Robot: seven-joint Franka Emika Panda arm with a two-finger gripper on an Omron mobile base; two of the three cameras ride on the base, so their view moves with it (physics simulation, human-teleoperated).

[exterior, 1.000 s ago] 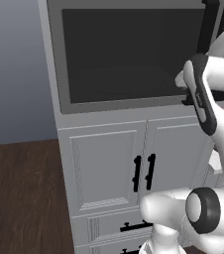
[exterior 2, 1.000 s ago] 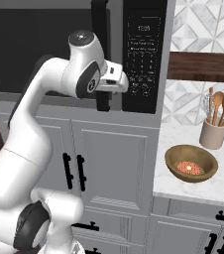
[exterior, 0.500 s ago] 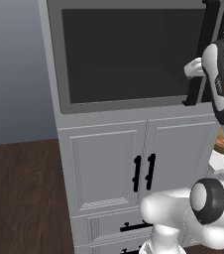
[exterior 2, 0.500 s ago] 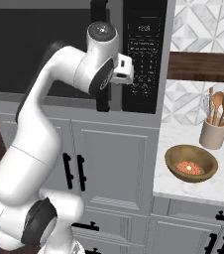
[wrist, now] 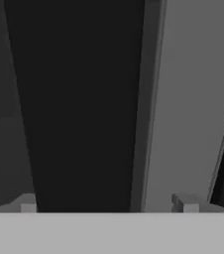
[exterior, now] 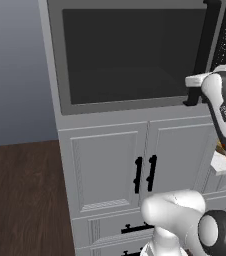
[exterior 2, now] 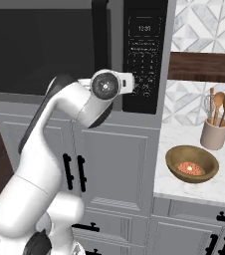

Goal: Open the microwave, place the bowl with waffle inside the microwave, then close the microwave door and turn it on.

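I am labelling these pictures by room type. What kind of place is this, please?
Most likely a home kitchen. A built-in microwave sits above grey panelled cabinets, and beside it a marble-look counter under a patterned tile wall carries a wooden bowl and a crock of wooden utensils.

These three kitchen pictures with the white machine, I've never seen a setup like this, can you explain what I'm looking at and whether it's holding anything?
It is a rendered kitchen with a white robot arm on a base that can drive. Two pictures come from cameras on that base, behind the arm to its left and right. The third comes from a camera on the hand, looking along the end effector; its two small finger tips stand wide apart, open, holding nothing. Between them runs the black bar handle of the microwave door, which is shut. The microwave sits above grey cabinets. On the counter to the right stand a wooden bowl with food in it and a utensil holder.
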